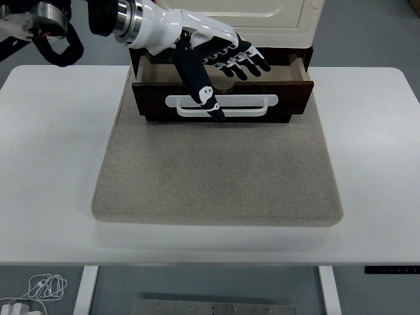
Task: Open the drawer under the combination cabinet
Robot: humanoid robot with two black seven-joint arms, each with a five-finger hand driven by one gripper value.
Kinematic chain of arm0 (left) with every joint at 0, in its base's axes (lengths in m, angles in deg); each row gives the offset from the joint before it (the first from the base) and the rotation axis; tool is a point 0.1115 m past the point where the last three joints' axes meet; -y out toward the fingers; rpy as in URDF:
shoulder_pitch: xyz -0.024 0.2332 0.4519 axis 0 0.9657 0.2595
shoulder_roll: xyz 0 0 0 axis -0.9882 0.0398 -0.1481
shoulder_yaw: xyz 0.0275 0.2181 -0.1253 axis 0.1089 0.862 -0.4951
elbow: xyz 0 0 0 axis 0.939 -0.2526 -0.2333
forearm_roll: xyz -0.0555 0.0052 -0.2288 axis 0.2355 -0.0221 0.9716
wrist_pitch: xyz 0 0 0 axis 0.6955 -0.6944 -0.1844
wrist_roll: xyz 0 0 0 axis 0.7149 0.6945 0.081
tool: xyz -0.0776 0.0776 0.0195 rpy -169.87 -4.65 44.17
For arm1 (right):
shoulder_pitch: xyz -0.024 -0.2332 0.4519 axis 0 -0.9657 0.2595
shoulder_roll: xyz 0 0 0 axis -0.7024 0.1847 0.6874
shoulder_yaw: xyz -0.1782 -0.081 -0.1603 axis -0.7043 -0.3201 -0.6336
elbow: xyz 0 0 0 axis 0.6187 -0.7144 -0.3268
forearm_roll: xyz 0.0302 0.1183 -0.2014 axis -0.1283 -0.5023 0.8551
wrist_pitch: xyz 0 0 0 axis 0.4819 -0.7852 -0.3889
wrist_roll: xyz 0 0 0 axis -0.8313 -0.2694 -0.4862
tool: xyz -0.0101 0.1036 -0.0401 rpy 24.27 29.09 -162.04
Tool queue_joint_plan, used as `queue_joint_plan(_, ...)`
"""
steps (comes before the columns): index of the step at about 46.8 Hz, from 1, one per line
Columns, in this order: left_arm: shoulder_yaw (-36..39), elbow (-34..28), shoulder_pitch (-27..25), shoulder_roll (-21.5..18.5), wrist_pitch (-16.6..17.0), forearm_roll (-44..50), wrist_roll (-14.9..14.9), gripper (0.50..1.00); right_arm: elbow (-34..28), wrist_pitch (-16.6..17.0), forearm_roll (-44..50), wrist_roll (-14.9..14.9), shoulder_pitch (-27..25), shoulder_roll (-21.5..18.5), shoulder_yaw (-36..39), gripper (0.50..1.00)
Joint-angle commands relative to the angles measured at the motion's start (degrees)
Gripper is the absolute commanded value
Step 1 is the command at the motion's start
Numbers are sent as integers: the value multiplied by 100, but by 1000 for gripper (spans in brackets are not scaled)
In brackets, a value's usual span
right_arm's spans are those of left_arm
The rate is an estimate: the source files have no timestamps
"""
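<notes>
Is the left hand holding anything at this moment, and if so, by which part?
Nothing. The left hand hangs open above the pulled-out drawer, off its white handle.

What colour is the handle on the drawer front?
White, against the dark brown drawer; the handle shows clearly in the head view.
</notes>
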Motion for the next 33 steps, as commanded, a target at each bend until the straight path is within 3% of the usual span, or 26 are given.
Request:
queue_joint_plan(1,-418,49,-48,-177,-5,141,-113,1000,0,-2,0,0,1,0,8,926)
queue_joint_plan(12,-2123,936,-65,-406,74,177,-1114,1000,8,6,0,0,1,0,-1,926)
queue_joint_plan(16,-2519,1297,-65,-581,118,177,-1299,1000,0,-2,0,0,1,0,-1,926)
queue_joint_plan(21,-2704,1727,-48,-932,214,186,-1607,1000,0,-2,0,0,1,0,-1,926)
queue_joint_plan(27,-2705,2342,49,-1425,495,195,-2318,1000,0,6,0,0,1,0,-1,926)
queue_joint_plan(33,-2669,3054,338,-1601,680,203,-2776,1000,0,-2,0,0,1,0,-1,926)
